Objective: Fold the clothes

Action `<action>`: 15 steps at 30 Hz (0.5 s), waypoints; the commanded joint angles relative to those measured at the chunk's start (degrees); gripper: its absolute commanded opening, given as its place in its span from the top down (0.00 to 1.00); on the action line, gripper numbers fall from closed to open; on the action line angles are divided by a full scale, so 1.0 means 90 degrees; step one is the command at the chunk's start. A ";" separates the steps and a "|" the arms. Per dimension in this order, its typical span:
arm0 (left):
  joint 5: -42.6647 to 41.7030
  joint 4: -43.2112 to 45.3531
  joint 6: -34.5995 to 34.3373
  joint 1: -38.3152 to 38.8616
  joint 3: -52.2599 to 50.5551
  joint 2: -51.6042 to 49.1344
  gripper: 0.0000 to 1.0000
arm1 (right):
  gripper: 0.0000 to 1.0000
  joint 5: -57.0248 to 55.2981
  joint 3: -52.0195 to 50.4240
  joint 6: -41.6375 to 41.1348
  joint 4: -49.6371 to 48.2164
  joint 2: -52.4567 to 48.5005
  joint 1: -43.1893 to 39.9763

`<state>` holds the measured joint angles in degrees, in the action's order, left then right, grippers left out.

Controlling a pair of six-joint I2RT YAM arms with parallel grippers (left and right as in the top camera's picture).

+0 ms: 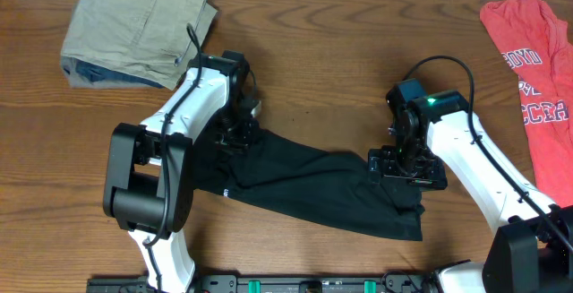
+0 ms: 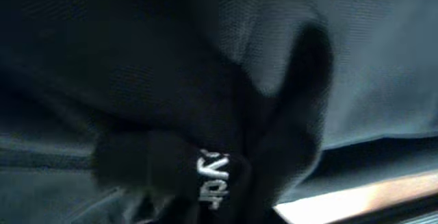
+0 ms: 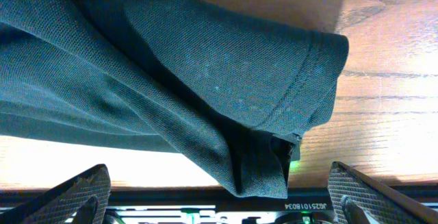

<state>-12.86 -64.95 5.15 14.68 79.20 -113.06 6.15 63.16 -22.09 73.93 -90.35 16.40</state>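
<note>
Illegible white lettering — red T-shirt (image 1: 533,78), logo (image 2: 212,177) on black shirt (image 1: 304,181)

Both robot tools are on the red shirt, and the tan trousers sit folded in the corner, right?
No. The overhead view shows the left tool and right tool at the black shirt; the red shirt lies apart, untouched. The tan trousers do sit folded in the corner.

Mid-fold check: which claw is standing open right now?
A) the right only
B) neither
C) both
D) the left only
A: in the right wrist view the right claw has its fingers wide apart on either side of the black shirt sleeve, while the left claw is pinched shut in bunched black fabric.
</note>
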 commanded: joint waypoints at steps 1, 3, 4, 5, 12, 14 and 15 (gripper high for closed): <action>0.0420 -0.0104 -0.0675 -0.0090 0.0061 0.0000 0.93 | 0.01 0.0039 0.0058 0.0051 -0.0002 0.0097 0.0019; 0.0442 -0.0114 -0.0940 -0.0148 0.0063 0.0068 0.94 | 0.06 0.0039 0.0056 0.0049 -0.0010 0.0097 0.0019; 0.0449 -0.0129 -0.1107 -0.0182 0.0063 0.0109 0.94 | 0.11 0.0036 0.0046 0.0019 -0.0056 0.0097 0.0019; 0.0517 -0.0148 -0.1299 -0.0216 0.0063 0.0146 0.94 | 0.17 0.0036 0.0032 -0.0024 -0.0087 0.0097 0.0019; 0.1598 -0.0651 -0.2327 -0.0517 0.0063 0.0335 0.94 | 0.58 0.0039 -0.0389 -0.0267 -0.0566 0.0097 0.0019; 0.1715 -0.0765 -0.2327 -0.0607 0.0061 0.0335 0.94 | 0.71 0.0039 -0.0578 -0.0393 -0.0794 0.0097 0.0019; 0.1724 -0.0804 -0.2327 -0.0651 0.0061 0.0335 0.94 | 0.78 0.0041 -0.0670 -0.0471 -0.0903 0.0097 0.0019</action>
<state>-2.15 -71.18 -12.75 10.11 79.20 -111.42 6.57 59.16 -24.14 66.94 -90.26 16.40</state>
